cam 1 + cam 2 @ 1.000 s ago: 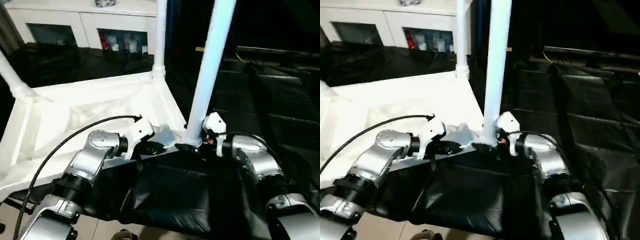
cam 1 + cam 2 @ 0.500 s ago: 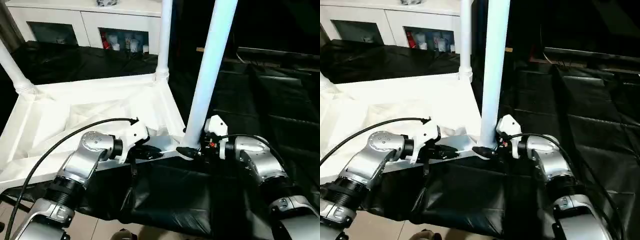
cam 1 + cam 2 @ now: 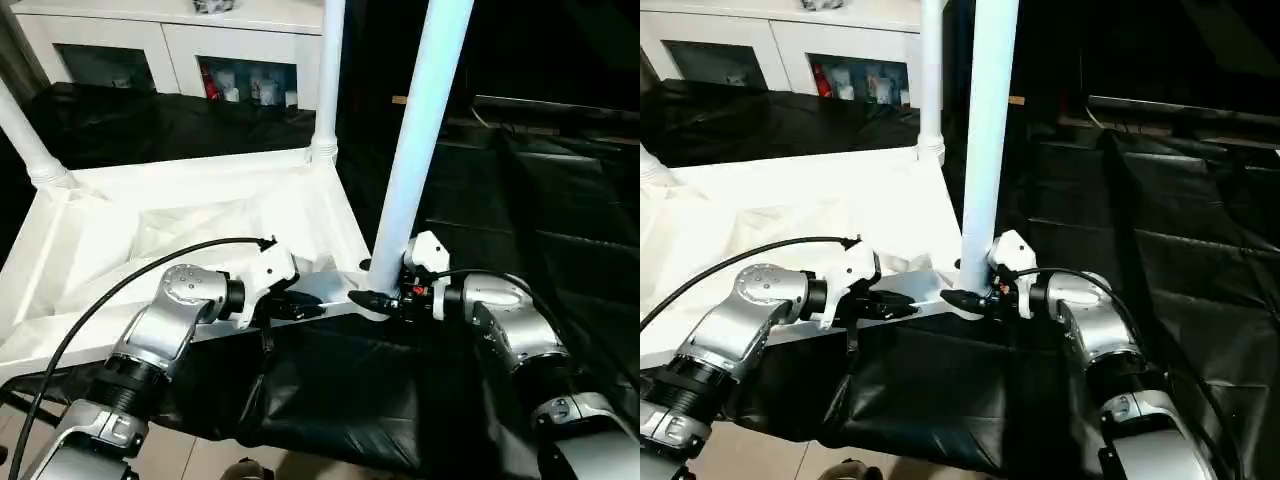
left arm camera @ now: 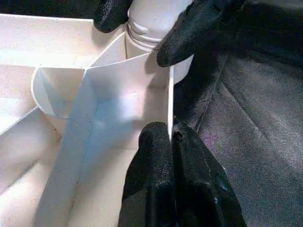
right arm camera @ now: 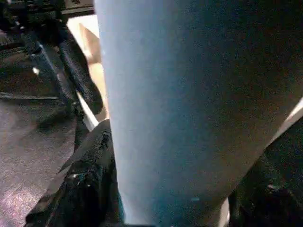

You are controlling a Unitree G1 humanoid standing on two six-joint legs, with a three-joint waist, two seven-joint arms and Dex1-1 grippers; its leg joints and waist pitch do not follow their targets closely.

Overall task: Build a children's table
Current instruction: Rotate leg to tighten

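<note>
Standing between the right end effector (image 3: 385, 298) fingers, the near leg (image 3: 412, 160) rises from the tabletop (image 3: 150, 230)

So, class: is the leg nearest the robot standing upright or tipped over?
Upright: the nearest leg rises straight from the tabletop's corner socket.

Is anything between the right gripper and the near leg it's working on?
Nothing visible does. The right gripper sits right at the base of the near leg, its black fingers on either side of the threaded end at the corner socket. The left gripper pinches the tabletop rim beside it.
</note>
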